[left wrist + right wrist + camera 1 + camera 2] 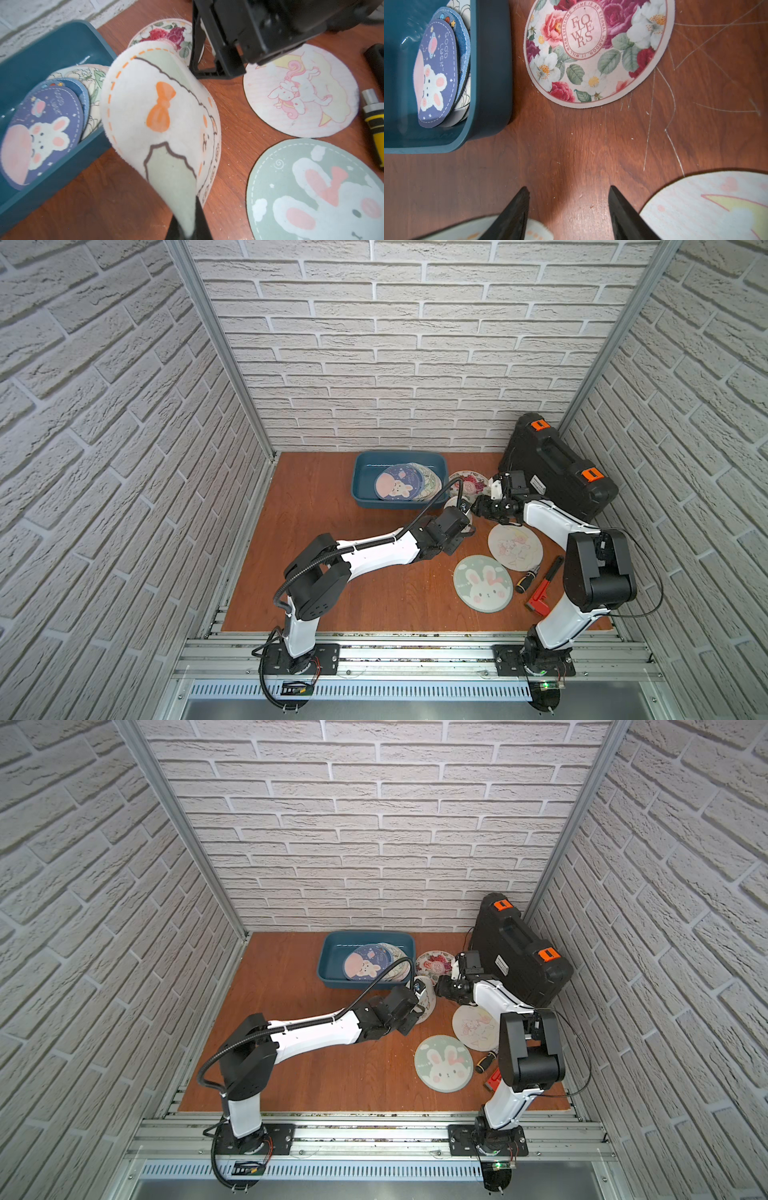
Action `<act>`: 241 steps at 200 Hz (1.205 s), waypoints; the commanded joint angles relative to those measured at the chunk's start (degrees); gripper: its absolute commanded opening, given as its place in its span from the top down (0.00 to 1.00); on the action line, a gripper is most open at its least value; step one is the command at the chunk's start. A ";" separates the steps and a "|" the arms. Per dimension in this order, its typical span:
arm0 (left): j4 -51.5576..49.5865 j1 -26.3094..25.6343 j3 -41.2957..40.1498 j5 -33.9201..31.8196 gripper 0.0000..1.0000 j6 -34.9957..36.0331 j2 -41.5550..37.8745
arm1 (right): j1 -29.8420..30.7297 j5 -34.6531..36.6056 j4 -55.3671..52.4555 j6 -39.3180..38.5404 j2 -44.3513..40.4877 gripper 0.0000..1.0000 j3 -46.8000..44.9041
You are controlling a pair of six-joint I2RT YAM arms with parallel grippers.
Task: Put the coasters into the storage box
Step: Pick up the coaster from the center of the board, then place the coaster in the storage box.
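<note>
My left gripper [191, 228] is shut on the edge of a white-and-green coaster with an orange bow [160, 116], which curls up above the table beside the storage box [52, 47]. The teal box [361, 485] holds several coasters, a blue bunny one [395, 487] on top. My right gripper [569, 188] is open over bare table, close to the left one [465, 512]. A rose coaster [591, 47], a pink unicorn coaster [515, 547] and a green bunny coaster [482, 583] lie flat on the table.
A black hard case with orange latches [557, 472] leans in the back right corner. A yellow-and-black screwdriver [525, 580] and a red wrench [544, 587] lie by the right arm's base. Brick walls close in three sides of the wooden table [332, 572].
</note>
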 commanded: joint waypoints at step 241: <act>-15.84 32.12 22.77 5.35 1.00 -7.90 19.35 | 2.96 2.20 -4.95 -0.79 -12.82 0.38 -4.09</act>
